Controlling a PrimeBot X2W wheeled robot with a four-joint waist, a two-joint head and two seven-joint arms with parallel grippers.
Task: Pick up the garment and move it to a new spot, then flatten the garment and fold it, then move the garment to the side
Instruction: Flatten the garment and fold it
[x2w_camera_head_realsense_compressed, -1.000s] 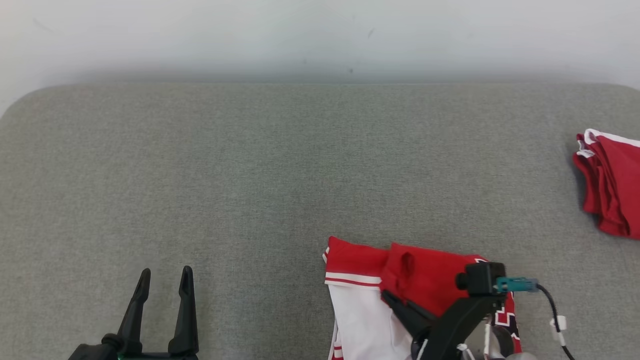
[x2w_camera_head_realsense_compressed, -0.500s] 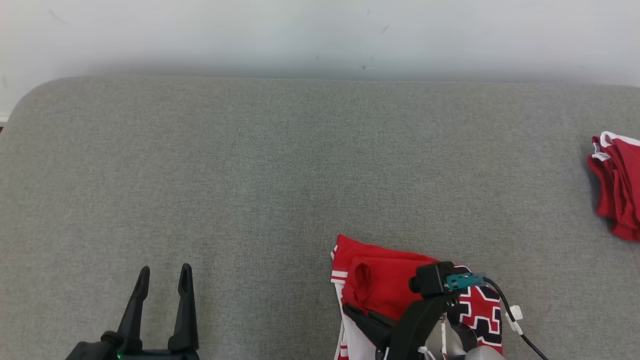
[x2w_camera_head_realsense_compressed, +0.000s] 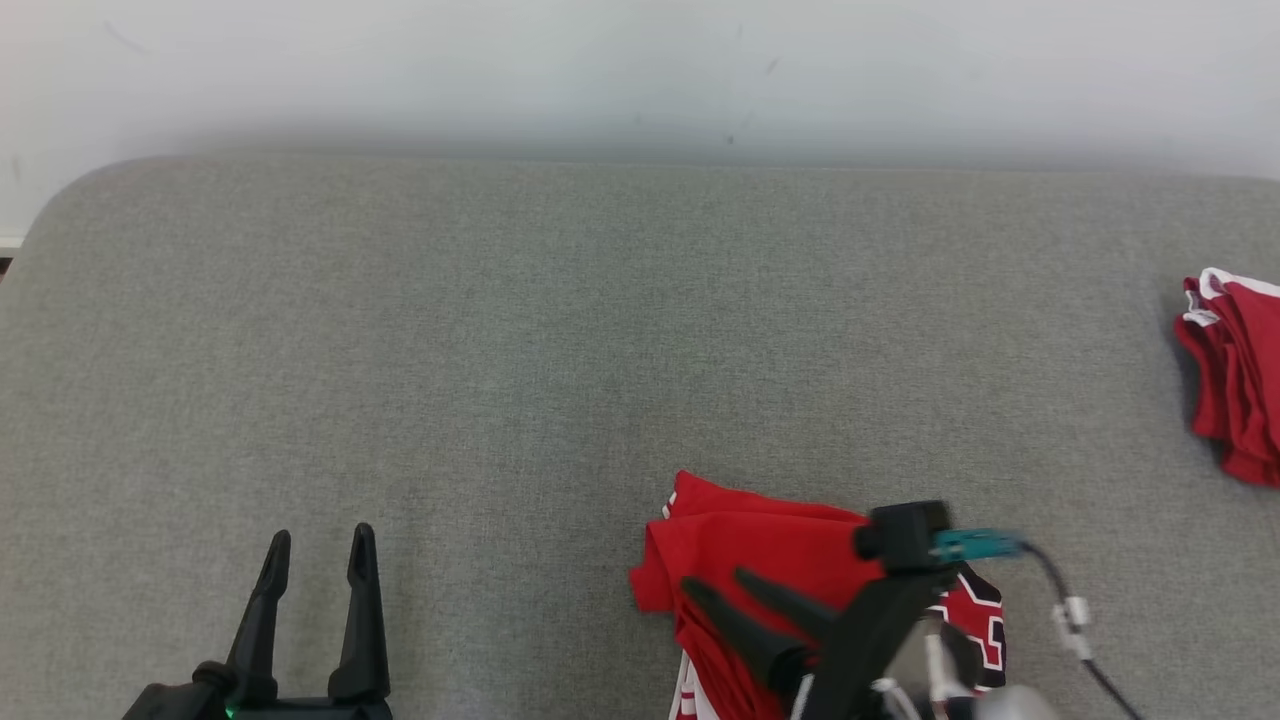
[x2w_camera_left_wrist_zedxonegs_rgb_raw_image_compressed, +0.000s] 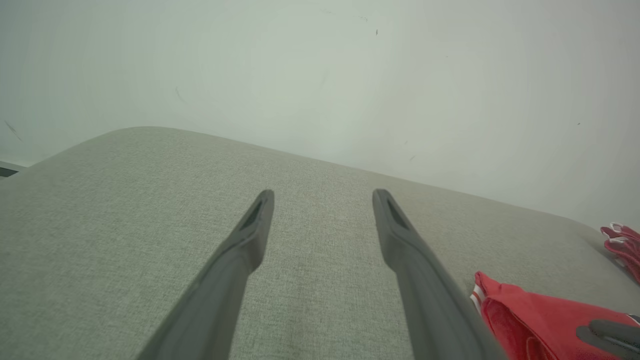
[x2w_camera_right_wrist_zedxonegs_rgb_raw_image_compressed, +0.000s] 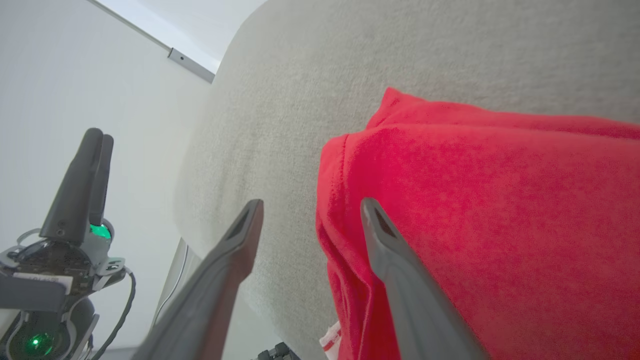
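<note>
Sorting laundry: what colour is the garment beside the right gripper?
The garment is mainly red, with a black-and-white patterned part; clearest in head view.

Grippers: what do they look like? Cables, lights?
The left gripper and right gripper: two long tapered black fingers each. Right wrist carries a black camera with teal plug, black cable, white clip. Green light at left base.
</note>
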